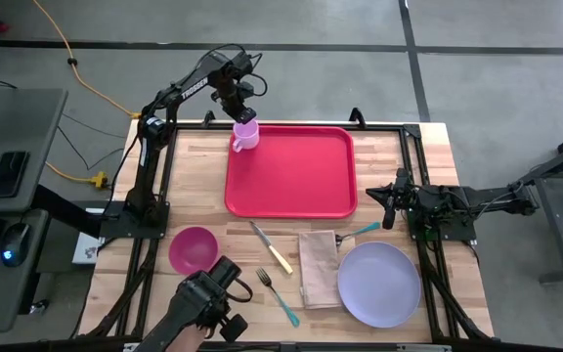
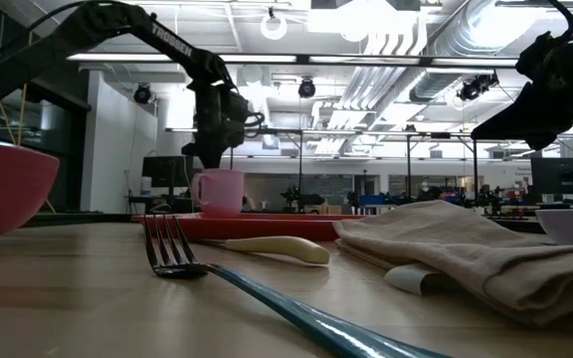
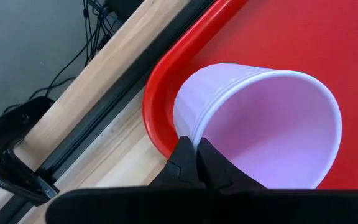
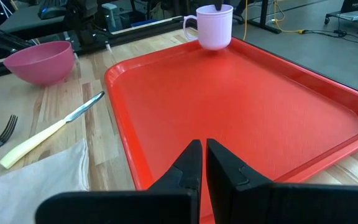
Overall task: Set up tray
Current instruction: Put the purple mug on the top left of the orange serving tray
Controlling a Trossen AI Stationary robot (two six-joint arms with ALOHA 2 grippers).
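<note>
A pale lavender cup with a side handle stands upright in the far left corner of the red tray. My left gripper comes down on the cup from above and is shut on its rim. The cup's base is down at the tray floor; whether it rests there I cannot tell. My right gripper waits shut at the tray's right edge, pointing across the tray with nothing between its fingers. My left gripper pinches the cup's rim on the side toward the tray's left edge, one finger inside the cup and one outside the wall. The fingers point down from above. The cup stays upright under them, inside the tray's corner.
Near the table's front lie a pink bowl, a cream-handled knife, a teal-handled fork, a folded beige napkin and a round lavender plate. Most of the tray floor is bare.
</note>
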